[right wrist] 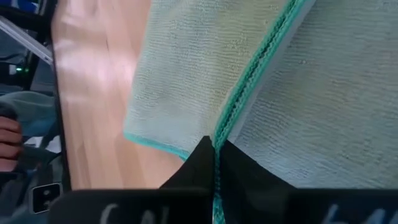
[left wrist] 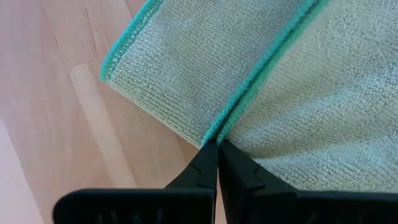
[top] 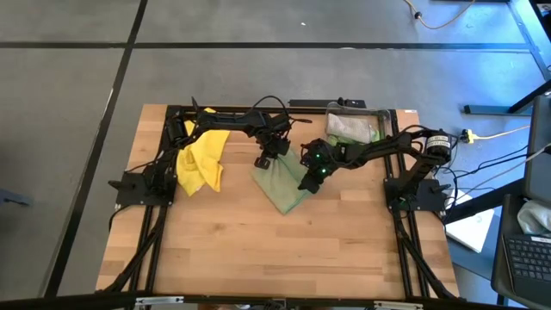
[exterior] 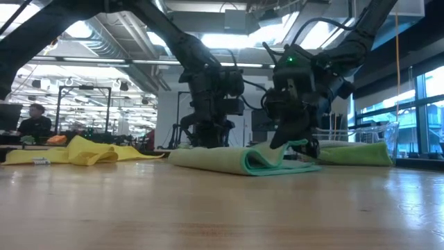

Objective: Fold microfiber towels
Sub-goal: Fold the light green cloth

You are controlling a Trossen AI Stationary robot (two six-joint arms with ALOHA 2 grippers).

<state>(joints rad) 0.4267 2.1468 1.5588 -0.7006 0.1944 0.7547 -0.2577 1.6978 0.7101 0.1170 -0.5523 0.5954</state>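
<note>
- Seen from above, the left gripper [top: 265, 161] and right gripper [top: 308, 182] both sit on the olive towel [top: 284, 188] at mid-table, the left at its far-left corner, the right at its right edge. The yellow towel [top: 202, 159] lies crumpled well to the left of the left gripper, under that arm. Another green towel [top: 353, 129] lies in a clear bin [top: 379, 114] beyond the right gripper, at the table's far edge.
- At table height, the olive towel [exterior: 239, 160] lies folded over itself, with a rolled fold at its near end. One gripper [exterior: 300, 144], with a green light on its wrist, comes down onto the towel's upper layer at that fold. The other gripper [exterior: 208, 142] is farther back, at the towel's far edge. The yellow towel [exterior: 83, 151] lies loose off to the side; a bright green towel [exterior: 354, 154] lies behind the nearer gripper. A person [exterior: 33, 119] sits in the room beyond.
- On the left wrist camera, the left gripper's fingertips [left wrist: 214, 152] are together, pinching the teal-stitched hem of the olive towel [left wrist: 186, 68], with two layers meeting at the tips.
- On the right wrist camera, the right gripper's fingertips [right wrist: 212, 149] are closed on the doubled teal hem of the olive towel [right wrist: 199, 68]. A person's hand [right wrist: 9, 143] shows past the table edge.
</note>
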